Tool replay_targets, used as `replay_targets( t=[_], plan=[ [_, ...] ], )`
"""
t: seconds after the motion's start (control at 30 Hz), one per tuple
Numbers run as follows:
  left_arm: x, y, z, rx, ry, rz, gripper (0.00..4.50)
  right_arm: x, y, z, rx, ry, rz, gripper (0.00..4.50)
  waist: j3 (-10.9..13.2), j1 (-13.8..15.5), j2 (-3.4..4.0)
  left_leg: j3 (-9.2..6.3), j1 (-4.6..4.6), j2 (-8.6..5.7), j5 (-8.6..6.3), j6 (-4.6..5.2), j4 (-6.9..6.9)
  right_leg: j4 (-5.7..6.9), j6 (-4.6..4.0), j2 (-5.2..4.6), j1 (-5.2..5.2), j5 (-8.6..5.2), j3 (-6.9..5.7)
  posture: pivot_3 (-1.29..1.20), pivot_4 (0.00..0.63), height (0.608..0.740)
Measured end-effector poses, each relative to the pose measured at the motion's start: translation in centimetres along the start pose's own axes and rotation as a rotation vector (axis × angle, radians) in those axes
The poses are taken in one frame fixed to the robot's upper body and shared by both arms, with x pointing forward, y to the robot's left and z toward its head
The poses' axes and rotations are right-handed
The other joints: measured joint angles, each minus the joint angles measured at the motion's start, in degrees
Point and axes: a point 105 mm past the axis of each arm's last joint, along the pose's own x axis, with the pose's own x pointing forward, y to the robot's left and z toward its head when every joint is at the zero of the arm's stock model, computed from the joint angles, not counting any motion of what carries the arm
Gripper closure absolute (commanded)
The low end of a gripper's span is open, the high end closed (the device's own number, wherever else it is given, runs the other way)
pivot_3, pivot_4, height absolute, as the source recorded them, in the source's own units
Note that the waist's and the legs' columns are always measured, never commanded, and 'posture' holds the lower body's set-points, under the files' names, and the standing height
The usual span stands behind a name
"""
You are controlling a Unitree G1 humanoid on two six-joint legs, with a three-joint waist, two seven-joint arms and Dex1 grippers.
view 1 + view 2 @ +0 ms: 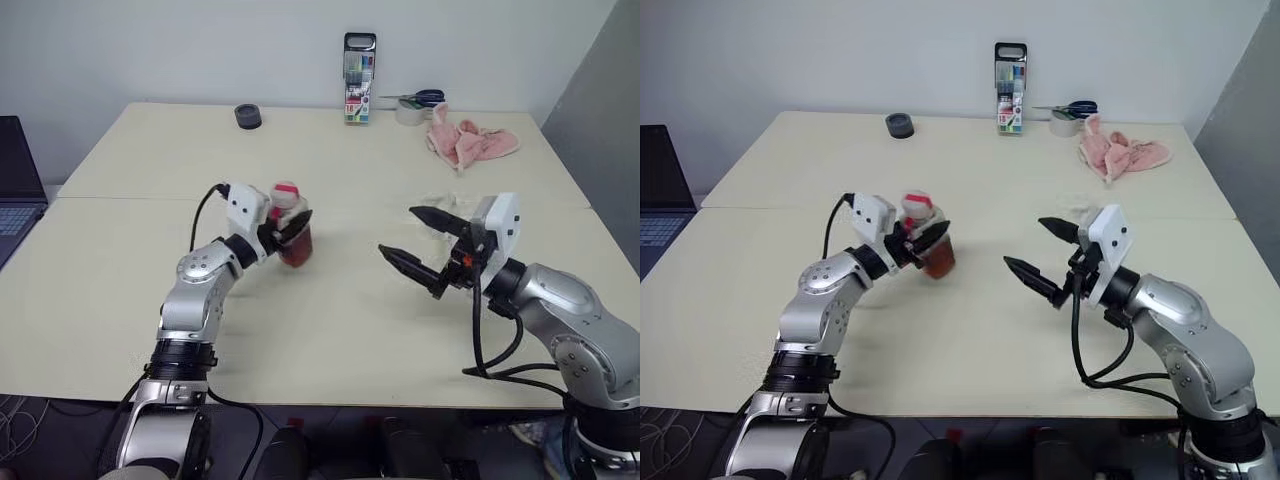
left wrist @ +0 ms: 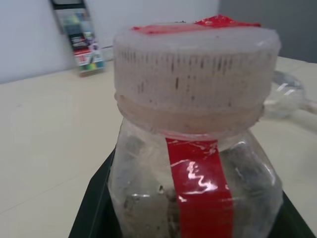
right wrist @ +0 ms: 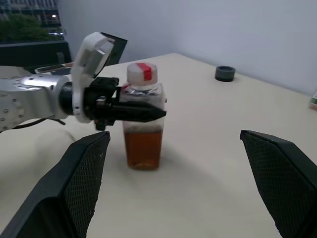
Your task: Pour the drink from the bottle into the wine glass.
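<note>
The bottle (image 3: 143, 119) is small and clear, with a pale cap marked by a red strip. The amber drink (image 3: 143, 146) fills its lower half. It is held upright above the table (image 1: 330, 330), left of centre. My left gripper (image 1: 293, 229) is shut on the bottle just under the cap. Its black fingers (image 2: 94, 213) flank the bottle (image 2: 198, 163) in the left wrist view. My right gripper (image 1: 397, 231) hovers open to the right of the bottle, pointing at it with nothing between its fingers. The wine glass (image 1: 447, 203) shows faintly behind the right gripper, partly hidden.
At the table's far edge stand a marker case (image 1: 359, 80), a small black ring (image 1: 248, 116), a tape roll with scissors (image 1: 413, 107) and a pink cloth (image 1: 466, 141). A laptop (image 1: 15, 195) sits off the left side.
</note>
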Motion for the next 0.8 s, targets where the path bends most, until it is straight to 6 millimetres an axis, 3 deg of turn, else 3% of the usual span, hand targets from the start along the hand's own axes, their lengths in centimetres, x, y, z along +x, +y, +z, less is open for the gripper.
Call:
replay_targets(
  t=[0.17, 0.53, 0.8],
  plan=[
    [2.3, -2.8, 2.2, 0.042, -0.059, -0.213, 2.79, 0.7, 0.1, 1.3, -0.007, -0.004, -0.015, 0.00, 0.0, 0.0, 0.00, 0.00, -0.06, -0.01, 0.00, 0.00, 0.03, -0.02, -0.01, 0.00, -0.02, 0.00, -0.01, 0.00, 0.150, 0.740],
    [3.9, -6.4, 1.2, -0.014, -0.042, -0.524, 2.79, 2.4, 0.9, 2.3, 0.021, -0.016, -0.056, 0.00, 0.0, -0.1, 0.00, -0.01, -0.14, -0.01, -0.01, 0.03, 0.04, -0.01, -0.01, 0.02, -0.10, 0.00, -0.01, 0.00, 0.150, 0.740],
    [4.4, -7.2, 0.9, -0.010, -0.046, -0.618, 2.79, 3.9, 2.0, 1.3, 0.017, -0.002, -0.065, 0.00, 0.0, -0.2, 0.01, -0.05, -0.19, -0.01, -0.02, 0.03, 0.06, 0.00, -0.01, 0.02, -0.13, 0.00, -0.04, 0.00, 0.150, 0.740]
  ],
)
